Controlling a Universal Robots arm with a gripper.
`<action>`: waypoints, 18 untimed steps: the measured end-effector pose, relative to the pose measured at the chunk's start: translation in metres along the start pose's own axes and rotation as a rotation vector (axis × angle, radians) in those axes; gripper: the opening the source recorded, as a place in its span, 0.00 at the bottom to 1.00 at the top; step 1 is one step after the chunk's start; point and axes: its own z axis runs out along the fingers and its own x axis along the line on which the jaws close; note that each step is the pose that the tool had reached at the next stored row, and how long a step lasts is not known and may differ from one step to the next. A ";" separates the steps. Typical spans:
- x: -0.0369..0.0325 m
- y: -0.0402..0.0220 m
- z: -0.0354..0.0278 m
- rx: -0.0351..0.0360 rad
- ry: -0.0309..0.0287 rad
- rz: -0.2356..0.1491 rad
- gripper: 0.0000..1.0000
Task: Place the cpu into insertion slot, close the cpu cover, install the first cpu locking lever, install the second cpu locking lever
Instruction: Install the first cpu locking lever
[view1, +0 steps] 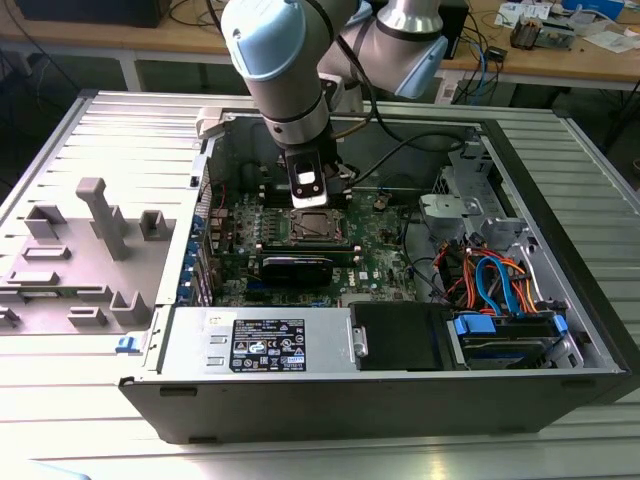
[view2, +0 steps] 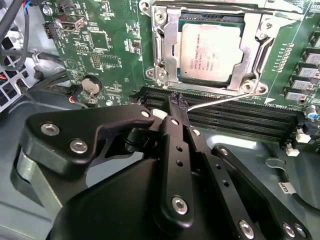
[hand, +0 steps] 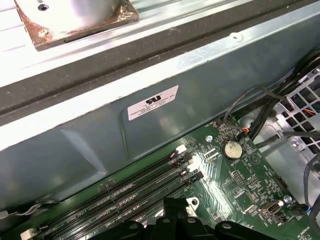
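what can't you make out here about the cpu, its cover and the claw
- Insertion slot contacts: in the second wrist view the cpu lies over them.
- Cpu cover: its far side is cut off by the picture's edge in the second wrist view.
- Locking levers latched or not: too small in the exterior view, partly cut off in the second wrist view.
- Claw: this one can be made out, it is shut.

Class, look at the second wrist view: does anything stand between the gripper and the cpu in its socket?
Nothing visible does. The gripper hangs over the black memory slots, beside the cpu, which already sits in the socket under the cpu cover.
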 end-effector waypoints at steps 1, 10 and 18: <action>0.0000 0.0000 0.0000 0.0001 -0.0001 0.000 0.11; -0.0001 0.0005 -0.0013 0.0588 -0.0037 -0.062 0.11; -0.0029 0.0086 -0.0217 0.0592 -0.0026 -0.064 0.11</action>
